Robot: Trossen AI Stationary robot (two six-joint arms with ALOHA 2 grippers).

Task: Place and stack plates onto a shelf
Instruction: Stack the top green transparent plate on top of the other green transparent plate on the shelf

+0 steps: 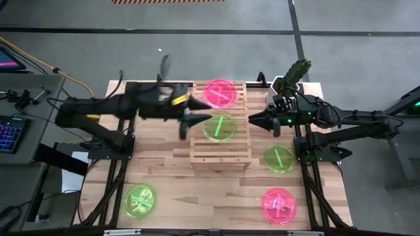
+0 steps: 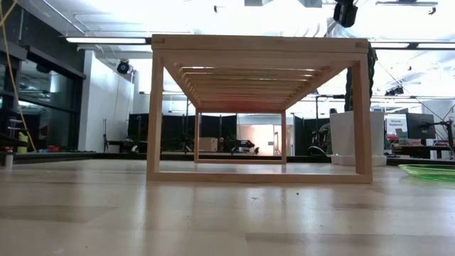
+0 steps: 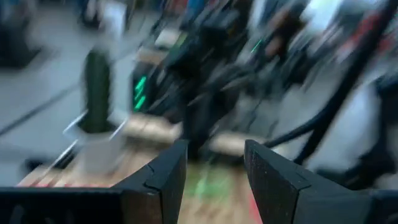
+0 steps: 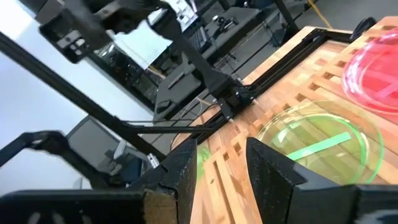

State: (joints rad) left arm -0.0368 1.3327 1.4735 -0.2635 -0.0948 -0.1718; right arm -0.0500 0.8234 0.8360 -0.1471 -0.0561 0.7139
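**Two plates on the shelf, three on the table**

The shelf (image 1: pixel 220 128) is a pale rack of parallel slats standing at the middle of the table (image 1: pixel 170 177); from the low view it reads as an open frame on thin legs (image 2: pixel 259 107). On its top lie two translucent plates side by side: a pink plate (image 1: pixel 220 93) at the 12 o'clock end, marked with a cross, and a green plate (image 1: pixel 220 127) just beside it toward 6 o'clock, marked with a bar. The right wrist view shows both resting flat on the slats, the green one (image 4: pixel 320 140) nearer.

Off the shelf, a second green plate (image 1: pixel 279 158) lies at 3 o'clock of it, a second pink plate (image 1: pixel 278 205) at 5 o'clock, and a third green plate (image 1: pixel 140 200) at 7 o'clock.

The left gripper (image 1: pixel 194 118) hovers at the shelf's 9 o'clock edge, fingers parted and empty. The right gripper (image 1: pixel 257 120) sits at the 3 o'clock edge, fingers also apart, empty. A potted cactus (image 1: pixel 294 72) stands at the table's 1 o'clock corner.
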